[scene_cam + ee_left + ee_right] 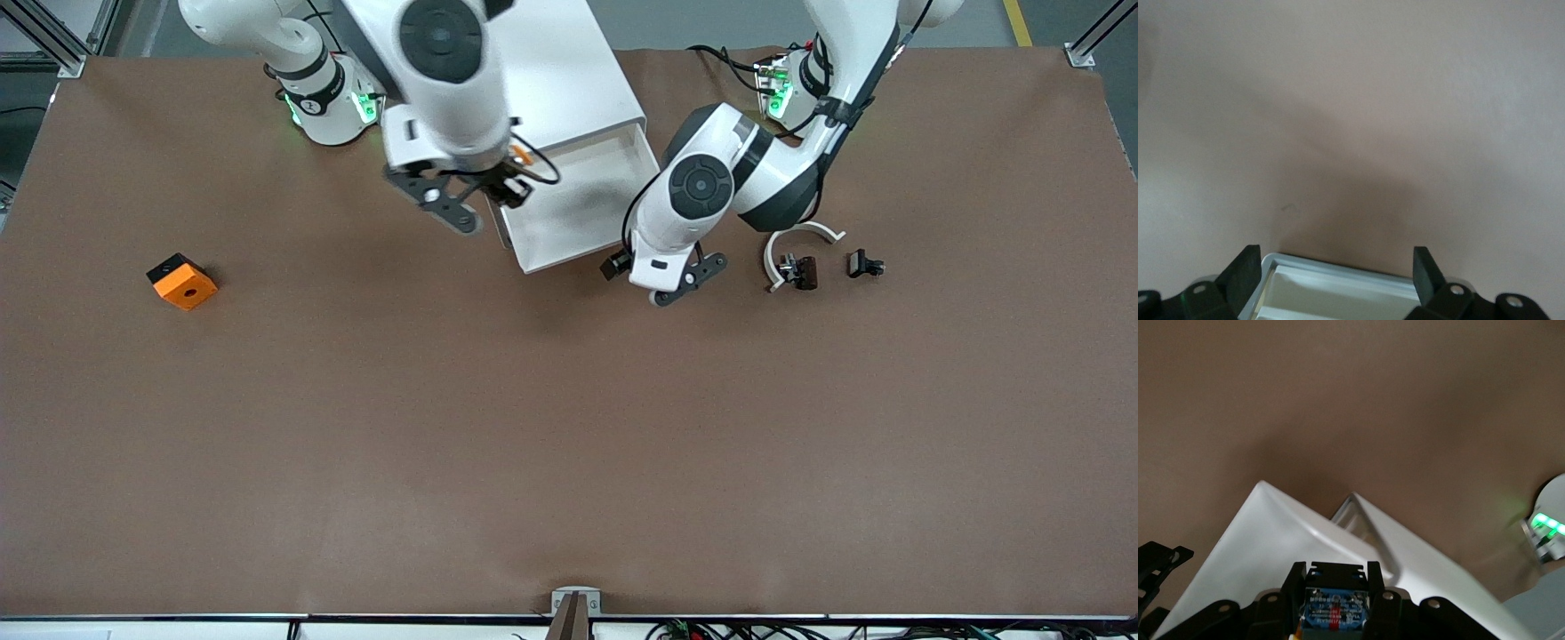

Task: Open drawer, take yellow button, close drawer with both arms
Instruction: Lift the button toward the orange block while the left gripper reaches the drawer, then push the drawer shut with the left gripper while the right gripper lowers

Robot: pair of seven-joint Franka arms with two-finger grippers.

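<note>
So the drawer (582,209) is pulled out of the white cabinet (569,71) and sits open, and everything else is easiest to place off it.

The right gripper (514,182) is up in the air over the drawer's corner at the right arm's end. Its fingers (1371,577) are closed narrow on the button (1336,610): in the right wrist view you see a blue body squeezed between the two black pads, and in the front view there's a bit of orange (523,156) peeking out right by the gripper. So the button is out of the drawer and held above it, not lying on the surface (569,444).

The left gripper (1337,270) is just outside the drawer's front corner at the left arm's end, well above the surface. Its fingers (1426,270) are spread wide with nothing between them, and the left wrist view shows the drawer's white rim (1345,273) in that gap.

Other stuff: an orange block (182,281) with a centre hole sits well away from the drawer toward the right arm's end. Toward the left arm's end, near the left gripper, there's a white curved strip (794,242) with two small black clips (865,264) next to it.
</note>
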